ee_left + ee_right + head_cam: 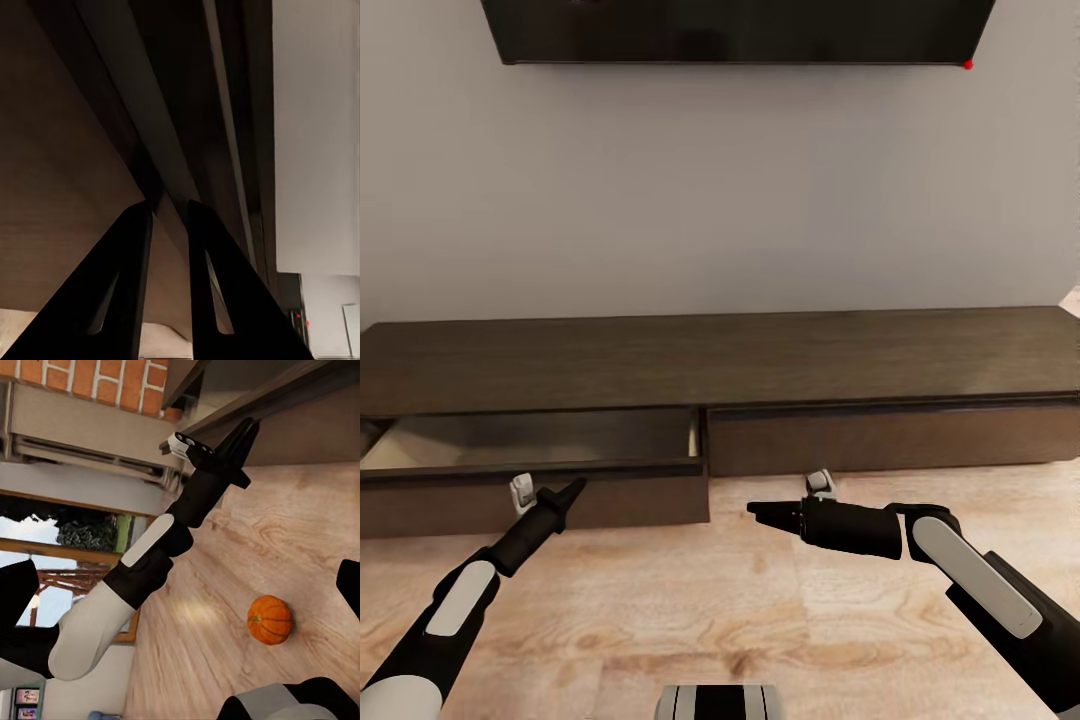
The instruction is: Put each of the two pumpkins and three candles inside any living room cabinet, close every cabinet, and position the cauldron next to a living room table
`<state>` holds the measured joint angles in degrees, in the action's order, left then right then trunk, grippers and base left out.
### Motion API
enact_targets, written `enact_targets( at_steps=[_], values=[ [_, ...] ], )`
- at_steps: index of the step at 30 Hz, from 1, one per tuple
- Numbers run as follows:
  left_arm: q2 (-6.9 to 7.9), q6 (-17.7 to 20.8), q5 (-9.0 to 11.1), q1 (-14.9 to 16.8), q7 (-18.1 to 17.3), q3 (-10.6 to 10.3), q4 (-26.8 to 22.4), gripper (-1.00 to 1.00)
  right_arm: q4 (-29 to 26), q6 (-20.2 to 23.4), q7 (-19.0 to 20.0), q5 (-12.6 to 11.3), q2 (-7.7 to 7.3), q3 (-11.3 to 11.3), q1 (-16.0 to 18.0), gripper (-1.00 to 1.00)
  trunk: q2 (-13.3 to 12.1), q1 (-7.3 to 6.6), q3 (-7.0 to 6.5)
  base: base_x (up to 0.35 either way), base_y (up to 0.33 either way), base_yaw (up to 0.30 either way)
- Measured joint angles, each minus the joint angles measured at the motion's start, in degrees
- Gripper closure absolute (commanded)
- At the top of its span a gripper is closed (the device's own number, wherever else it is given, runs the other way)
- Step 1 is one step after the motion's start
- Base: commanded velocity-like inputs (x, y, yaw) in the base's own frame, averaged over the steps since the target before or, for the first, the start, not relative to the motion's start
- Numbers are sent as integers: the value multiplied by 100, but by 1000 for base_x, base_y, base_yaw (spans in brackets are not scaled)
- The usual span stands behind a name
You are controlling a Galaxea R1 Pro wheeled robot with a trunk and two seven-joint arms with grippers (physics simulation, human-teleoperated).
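Cabinet (pixel 760 365) sat with its left drawer (pixel 530 440) pulled out and looking empty, pumpkin (pixel 269 619) lay on the floor (pixel 760 610), left end effector (pixel 572 492) nearly clenched at the drawer front, right end effector (pixel 752 511) wide open, so stashing looked barely started.

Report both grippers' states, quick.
Left gripper: slightly open, empty, at the open drawer front.
Right gripper: wide open, holding nothing visible.
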<state>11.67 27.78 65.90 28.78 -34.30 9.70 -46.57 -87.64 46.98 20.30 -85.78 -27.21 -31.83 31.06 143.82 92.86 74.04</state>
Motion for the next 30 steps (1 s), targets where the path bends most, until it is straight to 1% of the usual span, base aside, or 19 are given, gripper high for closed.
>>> enact_targets(
  at_steps=[9,30],
  values=[
    [0,13,31,1,-4,-80,-3,100,0,0,2,0,0,0,0,-100,0,0,0,-156,22,0],
    [0,15,34,1,-4,-86,-3,100,0,0,-2,0,0,0,0,-100,0,-1,0,-84,0,0]
  ],
)
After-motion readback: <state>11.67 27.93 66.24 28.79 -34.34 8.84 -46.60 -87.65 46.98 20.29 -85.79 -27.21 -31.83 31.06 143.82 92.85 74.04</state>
